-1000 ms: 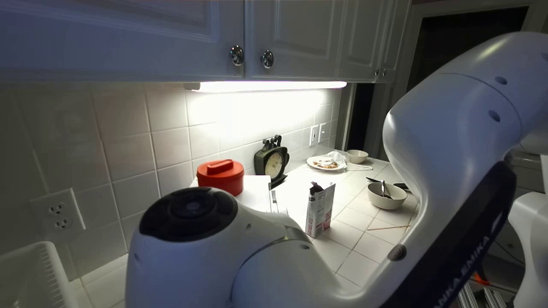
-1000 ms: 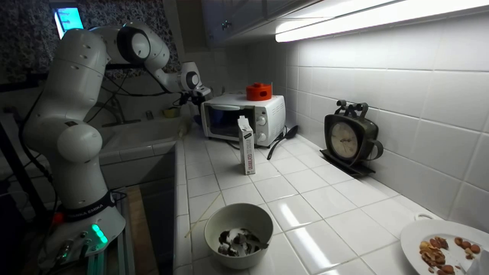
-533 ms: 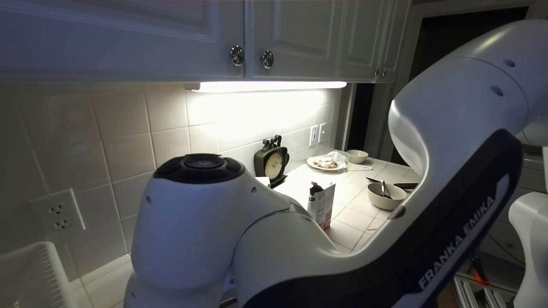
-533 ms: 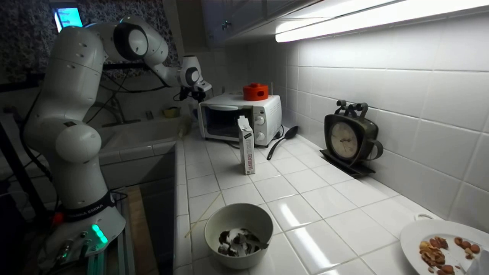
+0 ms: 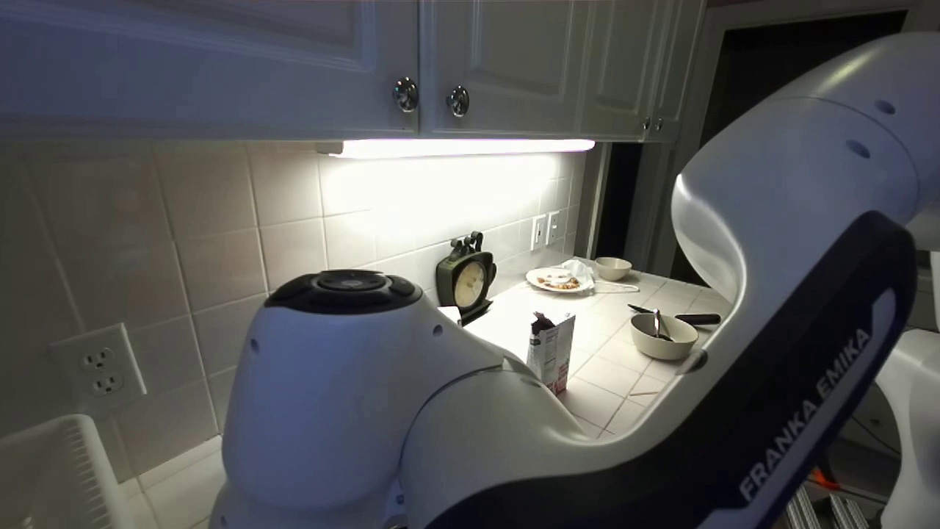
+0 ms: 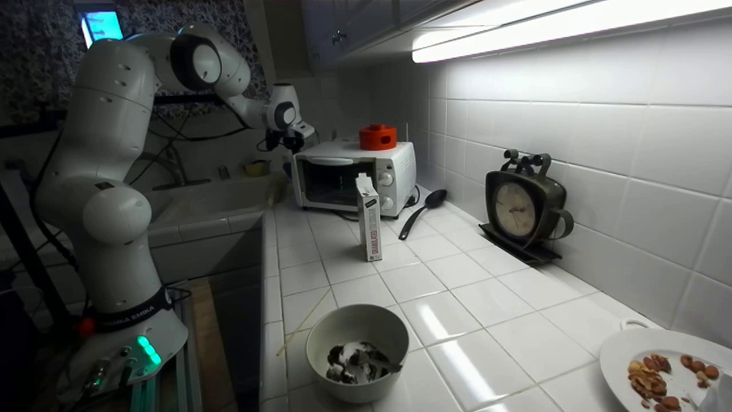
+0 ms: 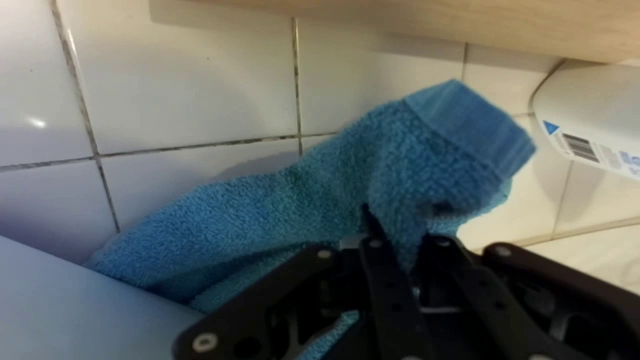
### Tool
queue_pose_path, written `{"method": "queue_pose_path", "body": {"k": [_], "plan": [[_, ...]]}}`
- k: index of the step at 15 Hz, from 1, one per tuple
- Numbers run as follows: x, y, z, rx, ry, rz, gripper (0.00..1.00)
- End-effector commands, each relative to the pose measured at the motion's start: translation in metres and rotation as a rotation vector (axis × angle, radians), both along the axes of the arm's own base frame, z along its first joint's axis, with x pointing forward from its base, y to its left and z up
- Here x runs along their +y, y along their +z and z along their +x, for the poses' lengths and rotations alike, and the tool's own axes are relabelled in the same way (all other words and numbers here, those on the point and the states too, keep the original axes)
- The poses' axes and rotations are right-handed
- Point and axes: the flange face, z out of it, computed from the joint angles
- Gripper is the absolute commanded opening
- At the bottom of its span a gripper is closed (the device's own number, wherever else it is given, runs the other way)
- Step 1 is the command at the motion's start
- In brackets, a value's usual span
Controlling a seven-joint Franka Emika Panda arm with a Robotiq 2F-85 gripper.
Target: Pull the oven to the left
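Bowl (image 6: 366,323): nearest in an exterior view, on the worktop (image 6: 446,269).
Carton (image 6: 370,229): upright at the bowl's twelve o'clock.
Oven (image 6: 337,174): standing on the worktop at the carton's eleven o'clock, partly hidden by it.
Red pot (image 6: 377,138): atop the oven, toward one o'clock.
Tool (image 7: 402,235): at the oven's ten o'clock, drawn together and clamped on a blue towel (image 7: 280,210); whether it bears on the oven, I cannot tell.
Pull to the left: grip looks done; whether the oven is far enough over is unclear; any remaining pull, then release and backing off, seem left.
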Motion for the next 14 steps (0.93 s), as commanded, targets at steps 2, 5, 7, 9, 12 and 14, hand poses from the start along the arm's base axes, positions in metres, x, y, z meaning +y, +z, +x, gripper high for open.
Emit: {"method": "queue_pose_path", "body": {"k": [2, 5, 7, 9, 12, 14], "plan": [[0.016, 0.016, -0.016, 0.007, 0.062, 0.067, 0.03], [0.018, 0.014, -0.018, 0.008, 0.076, 0.061, 0.03], [0.016, 0.014, -0.017, 0.005, 0.067, 0.056, 0.03], [0.011, 0.013, -0.016, -0.015, 0.047, 0.002, 0.37], [0.01, 0.019, -0.019, -0.023, 0.043, -0.017, 0.58], [0.009, 0.023, -0.025, 0.002, 0.043, -0.062, 0.72]]}}
